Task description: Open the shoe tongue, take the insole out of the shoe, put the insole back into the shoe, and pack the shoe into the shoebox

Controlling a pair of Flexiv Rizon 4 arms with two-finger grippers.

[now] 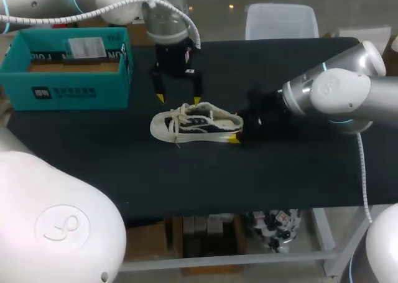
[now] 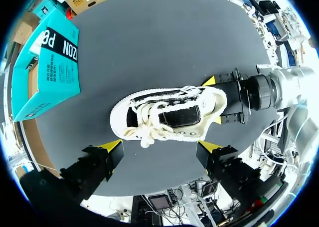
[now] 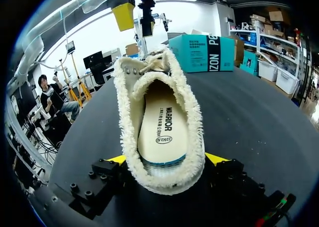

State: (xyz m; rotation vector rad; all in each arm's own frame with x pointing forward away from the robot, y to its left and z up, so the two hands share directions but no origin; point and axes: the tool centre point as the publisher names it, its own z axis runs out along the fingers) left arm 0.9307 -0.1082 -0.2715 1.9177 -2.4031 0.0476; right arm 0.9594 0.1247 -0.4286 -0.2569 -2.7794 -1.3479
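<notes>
My right end effector (image 3: 162, 161) is mostly hidden behind the heel of the cream-and-black canvas lace-up shoe (image 1: 196, 124). Only its yellow tips peek out on either side, pressed to the heel and grasping it. The pale foam insole (image 3: 160, 132) lies inside, its front lost under the laces. My left end effector (image 2: 160, 147) hangs released above the shoe, fingers spread wide of it. The shoe rests on the black bench (image 1: 280, 177), well apart from the teal cardboard shoebox (image 1: 68, 91).

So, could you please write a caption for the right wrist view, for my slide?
Right gripper holds the shoe by the heel, insole seated inside, teal shoebox beyond the toe.
</notes>
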